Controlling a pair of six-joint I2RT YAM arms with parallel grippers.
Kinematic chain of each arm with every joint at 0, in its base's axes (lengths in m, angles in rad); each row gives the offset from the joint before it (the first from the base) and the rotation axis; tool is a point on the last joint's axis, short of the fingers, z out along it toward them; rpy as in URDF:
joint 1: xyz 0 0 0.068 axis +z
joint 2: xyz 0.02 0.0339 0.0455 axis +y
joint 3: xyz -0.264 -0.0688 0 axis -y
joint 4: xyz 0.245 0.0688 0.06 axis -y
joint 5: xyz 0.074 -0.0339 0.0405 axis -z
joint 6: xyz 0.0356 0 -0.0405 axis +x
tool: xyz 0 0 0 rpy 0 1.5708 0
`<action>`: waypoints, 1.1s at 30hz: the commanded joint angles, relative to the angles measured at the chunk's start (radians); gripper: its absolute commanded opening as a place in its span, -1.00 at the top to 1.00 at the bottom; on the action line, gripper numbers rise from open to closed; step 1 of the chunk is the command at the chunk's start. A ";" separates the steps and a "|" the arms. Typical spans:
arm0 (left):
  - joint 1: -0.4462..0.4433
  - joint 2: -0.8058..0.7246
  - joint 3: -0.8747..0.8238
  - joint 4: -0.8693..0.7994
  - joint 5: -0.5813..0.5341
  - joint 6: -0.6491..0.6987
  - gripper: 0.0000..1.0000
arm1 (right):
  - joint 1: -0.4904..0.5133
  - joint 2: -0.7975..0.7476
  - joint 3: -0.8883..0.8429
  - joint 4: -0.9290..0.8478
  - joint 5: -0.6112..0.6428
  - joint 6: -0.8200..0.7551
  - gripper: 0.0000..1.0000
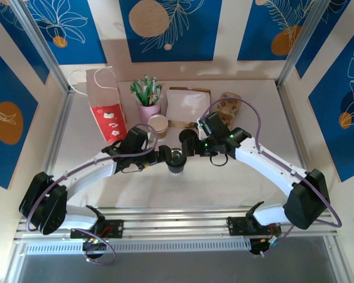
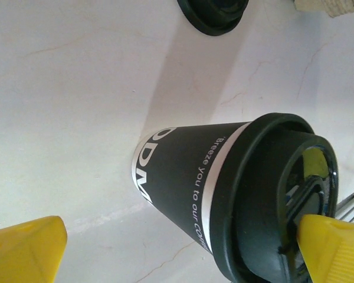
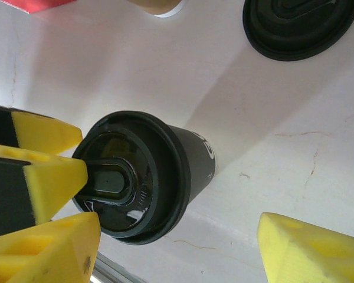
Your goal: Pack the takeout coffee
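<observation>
Standing between spread left jaws and spread right jaws, the takeout coffee (image 2: 183, 177) is black, white-lettered, black-lidded.

A white, faintly veined table top (image 1: 165, 194) is seen. Near its middle a black paper cup with white lettering and a round black plastic lid (image 1: 177, 160) is stood upright, and a loose round black plastic lid (image 3: 295, 26) is laid flat near it. Towards the far edge are set a red-and-white paper bag (image 1: 108, 106), a pink cup of green-white sticks (image 1: 148, 105), an open tan paper cup (image 1: 158, 125), a white paper packet (image 1: 187, 105) and a brown cardboard cup carrier (image 1: 229, 106)
</observation>
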 commanded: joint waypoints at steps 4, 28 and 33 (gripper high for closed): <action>0.050 -0.034 0.108 -0.088 -0.018 0.073 -1.00 | 0.062 0.015 0.058 -0.047 0.066 -0.113 -0.51; 0.267 -0.499 0.233 -0.596 -0.444 0.576 -1.00 | 0.311 0.270 0.249 -0.127 0.397 -0.291 -0.85; 0.267 -0.602 0.148 -0.556 -0.504 0.578 -1.00 | 0.322 0.307 0.274 -0.132 0.398 -0.291 -0.82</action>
